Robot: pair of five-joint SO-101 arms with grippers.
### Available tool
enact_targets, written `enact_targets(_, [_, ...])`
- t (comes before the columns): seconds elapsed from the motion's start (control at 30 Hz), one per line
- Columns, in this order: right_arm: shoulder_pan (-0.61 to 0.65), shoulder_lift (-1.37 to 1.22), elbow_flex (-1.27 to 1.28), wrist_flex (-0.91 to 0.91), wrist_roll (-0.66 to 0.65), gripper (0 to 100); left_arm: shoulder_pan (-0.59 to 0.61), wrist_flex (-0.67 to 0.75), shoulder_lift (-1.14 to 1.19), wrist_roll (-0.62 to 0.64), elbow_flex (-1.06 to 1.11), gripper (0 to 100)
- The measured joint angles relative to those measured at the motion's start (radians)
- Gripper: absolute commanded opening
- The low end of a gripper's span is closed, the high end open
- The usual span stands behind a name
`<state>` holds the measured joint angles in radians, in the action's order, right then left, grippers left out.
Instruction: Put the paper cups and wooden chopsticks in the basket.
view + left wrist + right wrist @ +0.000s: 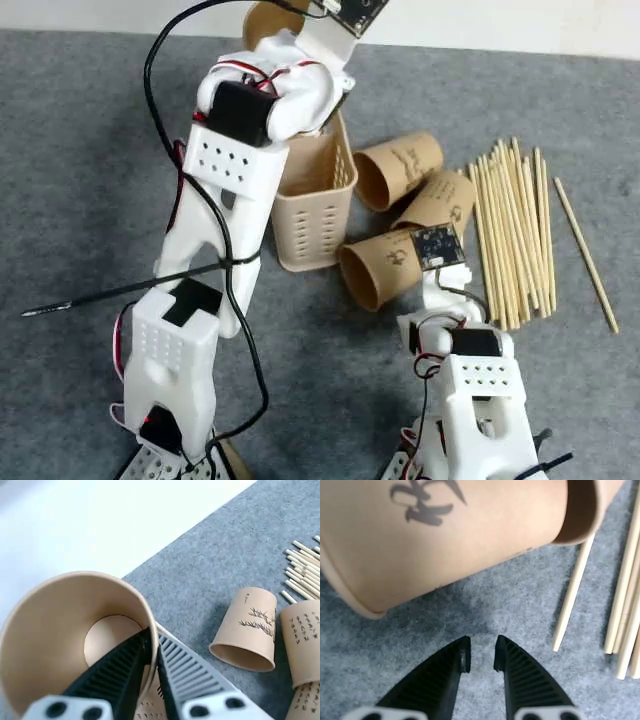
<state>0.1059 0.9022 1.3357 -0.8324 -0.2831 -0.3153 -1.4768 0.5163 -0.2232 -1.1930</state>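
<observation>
Left gripper (pixel 152 652) is clamped on the rim of the held cup (pixel 60 630), one finger inside and one outside, pinching the wall. From above, that cup is up in the air at about 12 o'clock of the basket (pixel 315 215), just past its far rim, so it looks close to a drop-in. Paper cups weigh nothing and crush easily, so I'd guess a rim pinch like this is the way to go; squeeze the body and it folds or slides out. Right gripper (pixel 481 655) has its fingers a narrow gap apart with nothing between them, sitting low over the mat (pixel 80 150) just short of the nearest cup (pixel 460 540), which lies on its side at roughly 4 o'clock of the basket. Two other cups (pixel 420 185) lie at 3 o'clock, touching each other. Farther out at 3 o'clock is the chopsticks (pixel 510 230) pile, with a loose chopstick (pixel 585 255) beyond it. Those are thin, stiff and flat on the fabric, so probably fiddly; grabbing mid-length seems safest. Things in the way: the lying cups crowd the basket's side, and a black cable (pixel 120 290) trails across the left arm.
</observation>
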Motion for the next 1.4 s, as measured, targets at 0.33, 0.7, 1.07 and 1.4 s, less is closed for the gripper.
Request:
enact_targets(0.33, [0.0, 0.0, 0.0, 0.0, 0.0, 9.9, 0.0, -0.1, 0.003, 0.114, -0.005, 10])
enact_targets(0.7, [0.0, 0.0, 0.0, 0.0, 0.0, 9.9, -0.107, -0.167, 0.003, 0.175, -0.005, 10])
enact_targets(1.07, [0.0, 0.0, 0.02, 0.002, 0.0, 9.9, 0.087, -0.094, -0.034, 0.187, -0.011, 11])
enact_targets(1.4, [0.0, 0.0, 0.025, 0.037, 0.0, 9.9, 0.443, -0.068, -0.043, 0.347, -0.031, 11])
